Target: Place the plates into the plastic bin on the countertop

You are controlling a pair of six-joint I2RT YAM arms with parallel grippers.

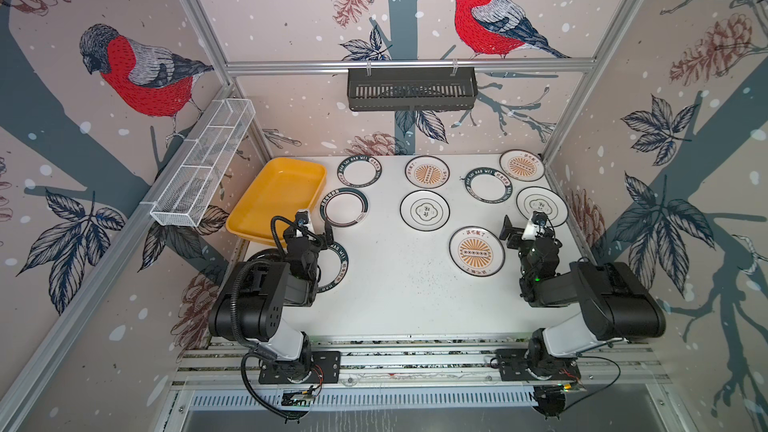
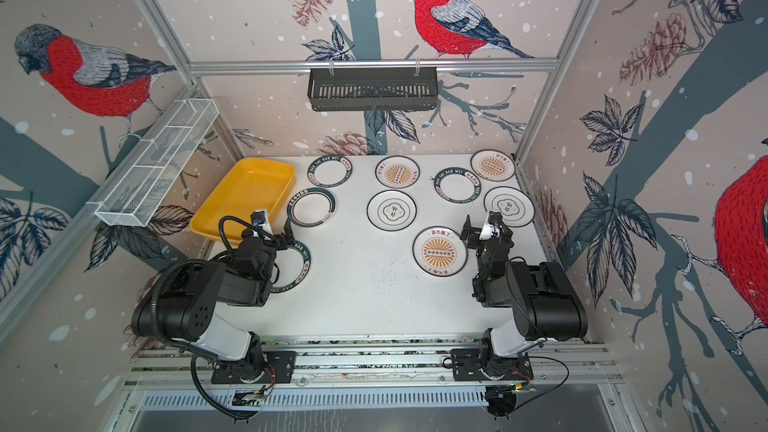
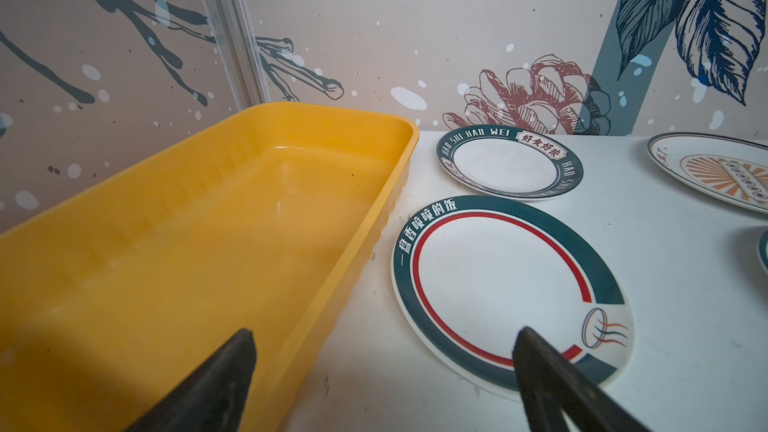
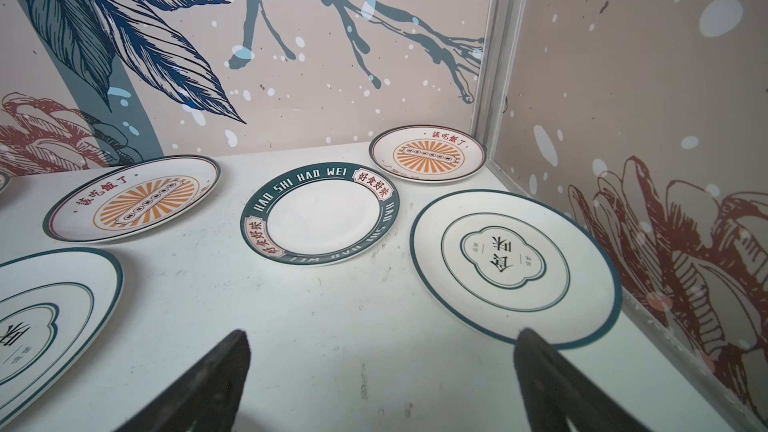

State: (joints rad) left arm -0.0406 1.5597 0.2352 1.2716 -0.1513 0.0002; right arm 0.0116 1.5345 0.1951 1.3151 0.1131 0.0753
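Note:
The empty yellow plastic bin [image 1: 276, 197] [image 3: 208, 243] sits at the back left of the white countertop [image 1: 395, 297]. Several plates lie flat around it, among them a red-ringed plate [image 1: 344, 207] [image 3: 498, 284], a lettered plate [image 1: 359, 171], a sunburst plate [image 1: 476, 251] and an emblem plate [image 1: 541, 206] [image 4: 515, 263]. My left gripper [image 1: 311, 232] [image 3: 384, 338] is open and empty, one finger over the bin's near end and one over the red-ringed plate. My right gripper [image 1: 527, 229] [image 4: 382, 338] is open and empty just in front of the emblem plate. My left arm partly hides another lettered plate [image 1: 338, 263].
A white wire-mesh basket [image 1: 203, 164] hangs on the left wall. On the back rail there is a black slotted rack [image 1: 411, 89]. Aluminium rails [image 1: 407, 357] run along the front edge, and the walls close in right behind the back plates.

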